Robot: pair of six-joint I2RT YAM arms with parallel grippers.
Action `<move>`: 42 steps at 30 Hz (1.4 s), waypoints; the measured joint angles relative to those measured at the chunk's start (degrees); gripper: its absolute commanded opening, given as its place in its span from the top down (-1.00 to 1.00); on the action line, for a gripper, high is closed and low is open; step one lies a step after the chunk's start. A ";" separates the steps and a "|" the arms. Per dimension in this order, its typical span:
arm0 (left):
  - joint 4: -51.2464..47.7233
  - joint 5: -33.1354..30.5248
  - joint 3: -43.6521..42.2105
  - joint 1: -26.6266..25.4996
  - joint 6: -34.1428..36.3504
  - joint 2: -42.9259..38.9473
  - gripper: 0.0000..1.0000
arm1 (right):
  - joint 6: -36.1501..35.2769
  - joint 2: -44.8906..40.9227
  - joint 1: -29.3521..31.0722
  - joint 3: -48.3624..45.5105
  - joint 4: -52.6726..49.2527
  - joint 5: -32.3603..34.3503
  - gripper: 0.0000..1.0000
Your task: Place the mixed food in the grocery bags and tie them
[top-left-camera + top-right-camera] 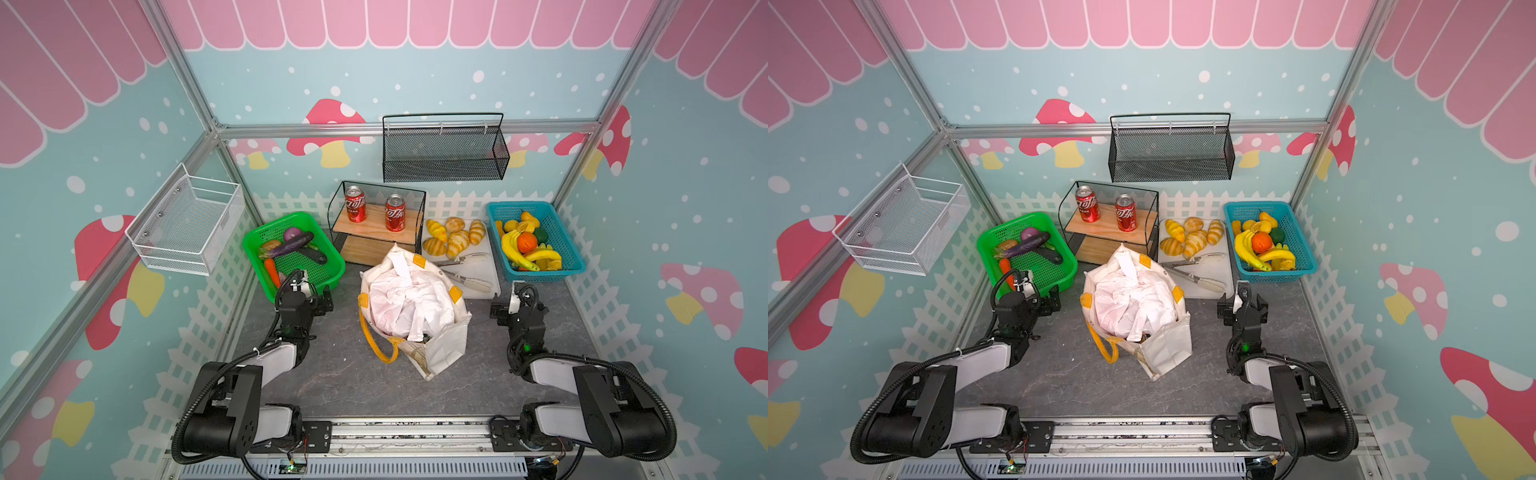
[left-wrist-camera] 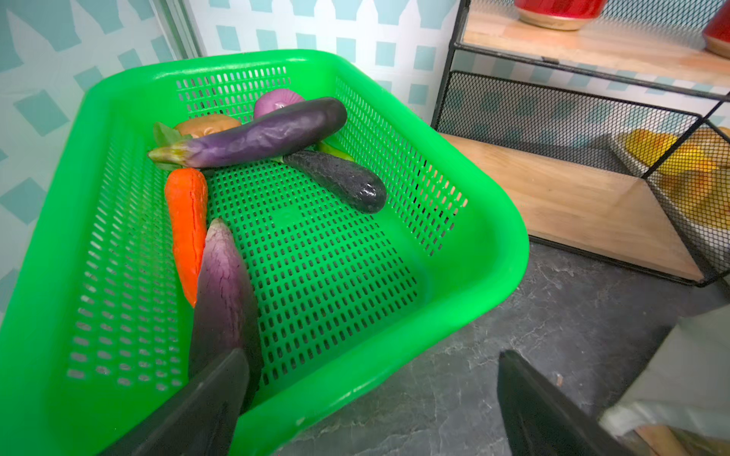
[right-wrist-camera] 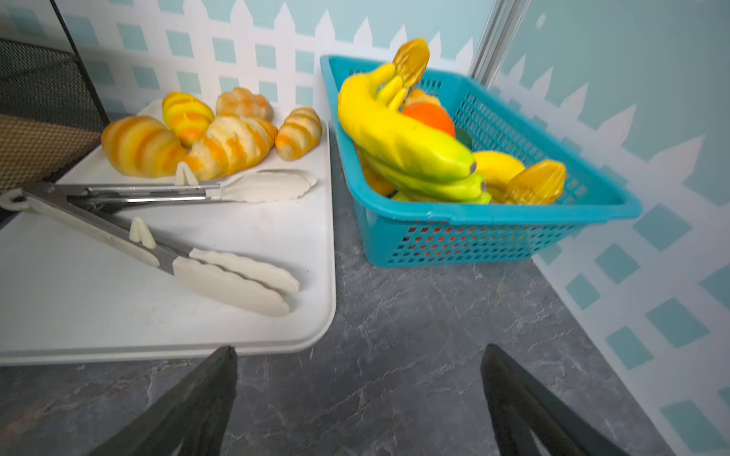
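The grocery bags stand mid-table in both top views: a cream fabric tote (image 1: 442, 353) (image 1: 1167, 353) with a crinkly white plastic bag (image 1: 407, 299) (image 1: 1133, 303) bunched inside it. Mixed food lies in the green basket (image 2: 474, 244) (image 1: 249, 245): a purple onion (image 2: 276, 102), an orange carrot (image 2: 186, 221) and purple aubergines (image 2: 256, 138). My left gripper (image 2: 370, 353) (image 1: 309, 291) is open and empty over the basket's near corner. On the tote's other side my right gripper (image 3: 359, 347) (image 1: 513, 291) is open and empty above the bare tabletop, beside the white tray's corner.
A white tray (image 3: 118, 316) holds croissants (image 3: 229, 146) and tongs (image 3: 221, 276). A teal basket (image 3: 493, 233) of bananas and fruit sits at the back right. A black wire shelf (image 1: 376, 224) with two red cans stands behind the tote. Wire baskets hang on the walls.
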 measured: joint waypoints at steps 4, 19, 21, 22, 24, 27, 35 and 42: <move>10.58 2.32 -3.13 2.45 0.79 2.99 -1.00 | -0.94 7.06 -3.15 -2.97 13.81 -2.12 -0.96; 16.24 2.84 0.70 3.87 1.42 10.80 -0.99 | -0.70 11.21 -4.98 -1.46 18.99 -4.57 -0.98; 16.20 2.60 0.76 3.72 1.44 10.82 -0.99 | -0.70 11.23 -4.98 -1.44 18.88 -4.59 -0.98; 16.11 2.45 0.79 3.63 1.44 10.82 -1.00 | -0.70 11.23 -4.98 -1.44 18.88 -4.68 -0.98; 16.11 2.34 0.79 3.50 1.44 10.82 -1.00 | -0.70 11.26 -4.98 -1.42 18.82 -4.90 -0.98; 16.11 2.19 0.79 3.48 1.44 10.82 -0.99 | -0.72 11.23 -4.98 -1.29 18.80 -5.07 -0.98; 16.11 2.19 0.79 3.45 1.44 10.82 -1.00 | -0.72 11.23 -4.98 -1.16 18.75 -5.16 -0.98; 16.11 2.19 0.79 3.45 1.44 10.82 -1.00 | -1.95 11.37 -4.98 -0.33 17.90 -8.17 -0.98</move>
